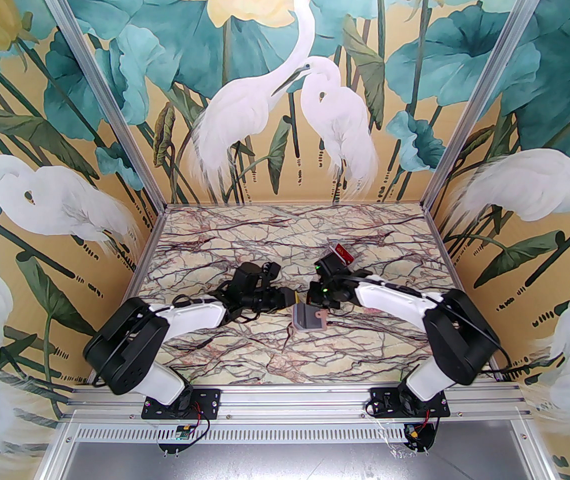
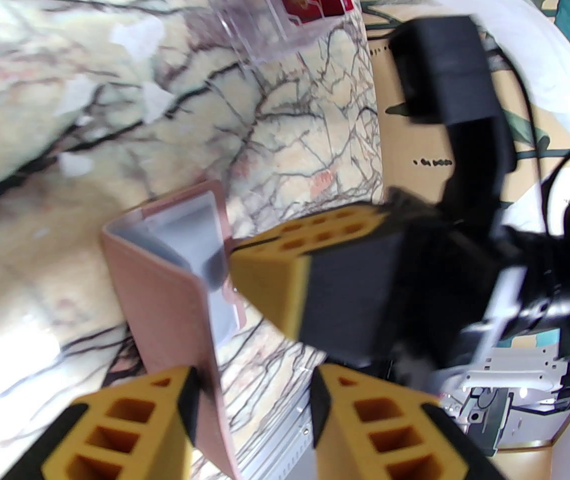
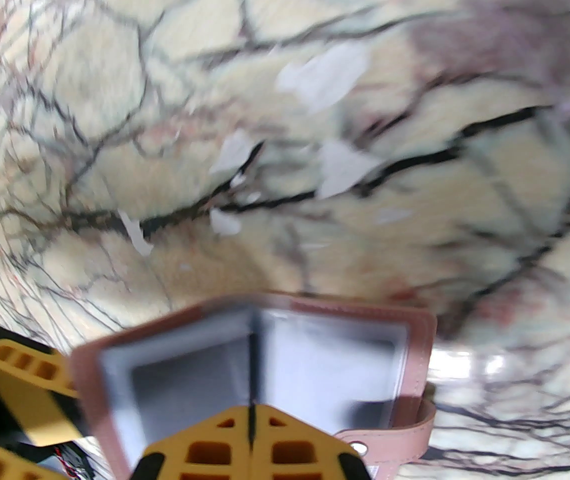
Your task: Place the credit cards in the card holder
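Left hand (image 2: 255, 383), half open, straddles one cover of the dusty-pink leather-like folding card holder (image 2: 160, 288), apparently steadying it open so the shut right hand (image 3: 251, 420) opposite reaches its sleeves (image 3: 325, 358).

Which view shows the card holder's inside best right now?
Right wrist: the card holder is open, both grey sleeves facing the camera, though blurred. Left wrist shows mostly its pink cover; top external shows it tiny.
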`<state>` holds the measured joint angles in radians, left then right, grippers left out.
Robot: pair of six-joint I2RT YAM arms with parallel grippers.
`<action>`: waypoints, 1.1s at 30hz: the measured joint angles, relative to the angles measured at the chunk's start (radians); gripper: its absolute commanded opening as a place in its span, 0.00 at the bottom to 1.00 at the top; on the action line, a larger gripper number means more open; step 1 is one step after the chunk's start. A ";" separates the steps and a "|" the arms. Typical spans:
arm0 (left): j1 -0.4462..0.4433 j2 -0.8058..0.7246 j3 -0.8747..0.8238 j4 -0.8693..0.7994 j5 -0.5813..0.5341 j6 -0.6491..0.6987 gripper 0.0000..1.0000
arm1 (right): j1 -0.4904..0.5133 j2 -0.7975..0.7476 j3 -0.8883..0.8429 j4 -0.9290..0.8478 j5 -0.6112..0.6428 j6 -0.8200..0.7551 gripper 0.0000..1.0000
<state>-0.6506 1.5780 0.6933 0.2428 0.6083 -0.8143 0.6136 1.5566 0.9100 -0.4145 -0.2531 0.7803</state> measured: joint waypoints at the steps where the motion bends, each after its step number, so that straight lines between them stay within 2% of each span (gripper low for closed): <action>1: -0.010 0.015 0.014 0.002 0.000 -0.002 0.43 | -0.013 -0.018 -0.011 -0.005 0.002 -0.003 0.00; 5: -0.053 0.079 0.076 0.002 -0.003 -0.006 0.42 | -0.071 -0.083 -0.041 -0.069 0.054 -0.011 0.01; 9: -0.092 0.135 0.133 0.002 -0.004 -0.007 0.41 | -0.121 -0.109 -0.054 -0.133 0.111 -0.026 0.25; 15: -0.148 0.206 0.202 0.005 -0.013 -0.015 0.40 | -0.151 -0.150 -0.128 -0.184 0.137 -0.052 0.39; 24: -0.154 0.217 0.220 -0.015 -0.053 -0.012 0.43 | -0.151 -0.165 -0.134 -0.211 0.132 -0.079 0.40; 33: -0.155 0.219 0.241 -0.068 -0.075 0.017 0.40 | -0.151 -0.111 -0.159 -0.180 0.052 -0.097 0.42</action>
<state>-0.8055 1.7969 0.9340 0.1753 0.5335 -0.7975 0.4625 1.4456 0.7513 -0.5941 -0.2012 0.6830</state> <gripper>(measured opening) 0.408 0.420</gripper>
